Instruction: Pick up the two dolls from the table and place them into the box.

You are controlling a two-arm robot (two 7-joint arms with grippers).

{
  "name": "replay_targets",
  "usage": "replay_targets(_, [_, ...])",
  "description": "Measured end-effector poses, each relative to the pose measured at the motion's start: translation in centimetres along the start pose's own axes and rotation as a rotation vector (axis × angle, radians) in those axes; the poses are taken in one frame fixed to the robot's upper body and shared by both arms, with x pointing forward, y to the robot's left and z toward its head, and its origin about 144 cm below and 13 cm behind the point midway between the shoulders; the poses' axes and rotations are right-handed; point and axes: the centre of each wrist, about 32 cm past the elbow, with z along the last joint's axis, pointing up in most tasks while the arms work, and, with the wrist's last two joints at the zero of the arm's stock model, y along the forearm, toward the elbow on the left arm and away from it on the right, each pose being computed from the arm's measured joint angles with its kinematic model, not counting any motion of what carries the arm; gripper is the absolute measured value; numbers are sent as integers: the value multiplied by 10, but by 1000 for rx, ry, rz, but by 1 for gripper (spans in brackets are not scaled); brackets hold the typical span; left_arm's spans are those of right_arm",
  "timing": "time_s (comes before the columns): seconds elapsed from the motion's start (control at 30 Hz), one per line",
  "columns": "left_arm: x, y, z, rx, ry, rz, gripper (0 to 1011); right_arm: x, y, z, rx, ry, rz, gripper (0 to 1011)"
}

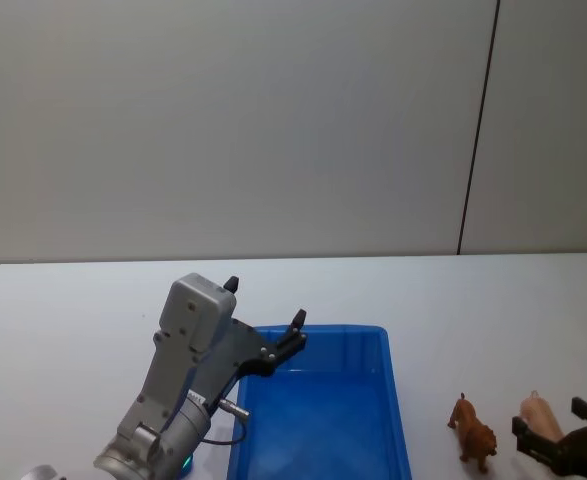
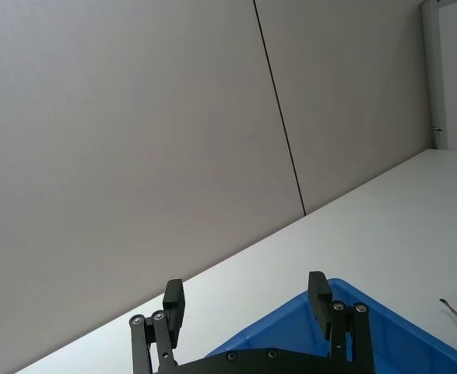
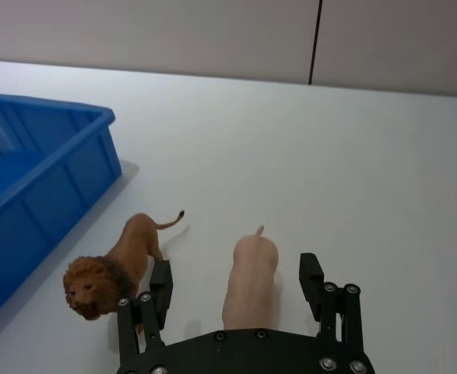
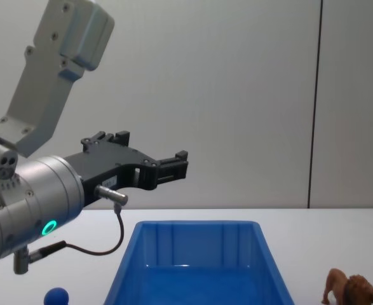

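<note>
**Open Fingers Around the Pig**

Closest, low on the right: right gripper [image 3: 236, 271] down by the white table [image 3: 384, 156], fingers spread wide, gripping nothing; pale pink pig [image 3: 250, 284] right in between them, one finger on each side; cannot tell if touching; long way of the pig running from near to far, little tail toward the wall, head end tucked under the gripper. Just beside it on the left: brown lion [image 3: 123, 257], standing on the table, apart from the pig; long way also near to far, a bit slanted; maned head toward the robot, tail toward the wall; one black finger down between lion and pig. Farther left: blue box [image 1: 396, 400], sitting on the table, long way running near to far. Up above the left side of the box: left gripper [image 2: 246, 290], high in the air, fingers wide apart, empty, pointing toward the far grey wall [image 1: 273, 120].
</note>
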Motion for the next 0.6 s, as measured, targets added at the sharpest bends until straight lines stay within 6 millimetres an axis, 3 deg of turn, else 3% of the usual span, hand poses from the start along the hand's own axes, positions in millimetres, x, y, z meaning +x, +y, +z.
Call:
replay_targets(0.3, [0,0,0,0,0,0,1002,5,7,-7,-67,37,16,998])
replay_targets(0.6, [0,0,0,0,0,0,1002,4,12,-9,-90,48,24,769])
